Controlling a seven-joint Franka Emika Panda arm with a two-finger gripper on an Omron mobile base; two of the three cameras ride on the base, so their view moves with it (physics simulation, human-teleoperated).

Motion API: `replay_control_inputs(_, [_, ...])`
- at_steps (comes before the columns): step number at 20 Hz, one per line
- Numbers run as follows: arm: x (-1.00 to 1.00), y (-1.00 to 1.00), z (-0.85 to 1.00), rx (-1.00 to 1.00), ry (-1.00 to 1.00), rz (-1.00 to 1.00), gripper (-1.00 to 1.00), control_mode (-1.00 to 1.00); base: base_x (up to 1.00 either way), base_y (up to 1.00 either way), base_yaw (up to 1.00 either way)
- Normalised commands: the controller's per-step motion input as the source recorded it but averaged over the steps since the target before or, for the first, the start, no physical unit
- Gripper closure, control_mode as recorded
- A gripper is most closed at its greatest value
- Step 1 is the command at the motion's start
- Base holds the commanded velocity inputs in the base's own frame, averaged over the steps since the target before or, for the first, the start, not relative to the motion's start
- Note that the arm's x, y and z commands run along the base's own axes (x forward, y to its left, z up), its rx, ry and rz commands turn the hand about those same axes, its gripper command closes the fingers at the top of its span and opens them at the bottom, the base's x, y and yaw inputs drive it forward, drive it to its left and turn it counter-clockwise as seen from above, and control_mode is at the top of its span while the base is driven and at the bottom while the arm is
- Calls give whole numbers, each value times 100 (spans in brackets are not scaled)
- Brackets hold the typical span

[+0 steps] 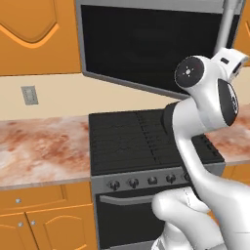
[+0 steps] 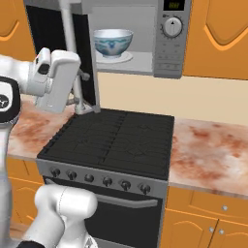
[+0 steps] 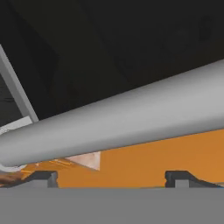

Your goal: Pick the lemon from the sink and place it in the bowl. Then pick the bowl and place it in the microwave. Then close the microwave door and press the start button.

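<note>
1. Left base view: the microwave door stands swung open above the black stove, its dark glass facing the camera. The white arm rises from the lower right and bends up toward the door's silver bar handle at the upper right.
2. Right base view: the bowl sits inside the microwave, well right of the gripper. The hand is level with the handle, its fingers reaching just beside the bar near its lower end.
3. Hand view: the bar crosses diagonally, close above the two fingertips, which stand spread wide apart and pinch nothing.
</note>
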Motion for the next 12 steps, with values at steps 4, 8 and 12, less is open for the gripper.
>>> replay_control_inputs(4, [94, -33, 0, 0, -1, 15, -100, -100, 0, 0, 0])
replay_control_inputs(8, [100, -28, 2, 0, 0, 12, -100, -100, 0, 0, 0])
replay_control_inputs(12, [100, -12, 8, -2, 0, 9, -100, -100, 0, 0, 0])
